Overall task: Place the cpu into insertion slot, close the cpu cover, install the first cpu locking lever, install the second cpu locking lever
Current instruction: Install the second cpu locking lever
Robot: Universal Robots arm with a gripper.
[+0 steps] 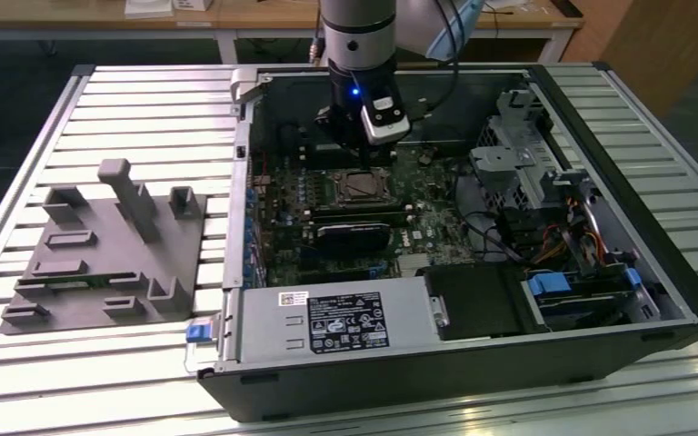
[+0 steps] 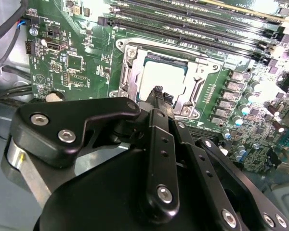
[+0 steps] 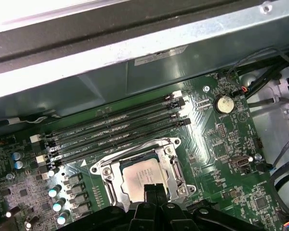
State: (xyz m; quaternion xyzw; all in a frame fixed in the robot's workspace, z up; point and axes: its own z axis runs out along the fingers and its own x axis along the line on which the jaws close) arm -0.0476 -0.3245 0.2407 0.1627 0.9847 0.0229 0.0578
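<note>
The cpu (image 3: 145,175) sits in the insertion slot (image 3: 104,180), the cpu cover (image 3: 177,168) down around it. The claw (image 3: 151,189) hangs directly above, fingertips pressed together and empty (tips over the chip's 6 o'clock edge in the first wrist view).

Print in the case, none of it readable

You are looking at a black label (image 1: 346,322) with white print and a small white sticker (image 1: 294,298) on the metal box at the case's front, and at white lettering on the green circuit board (image 3: 221,144); nothing there is coming through clearly enough for you to read.
</note>
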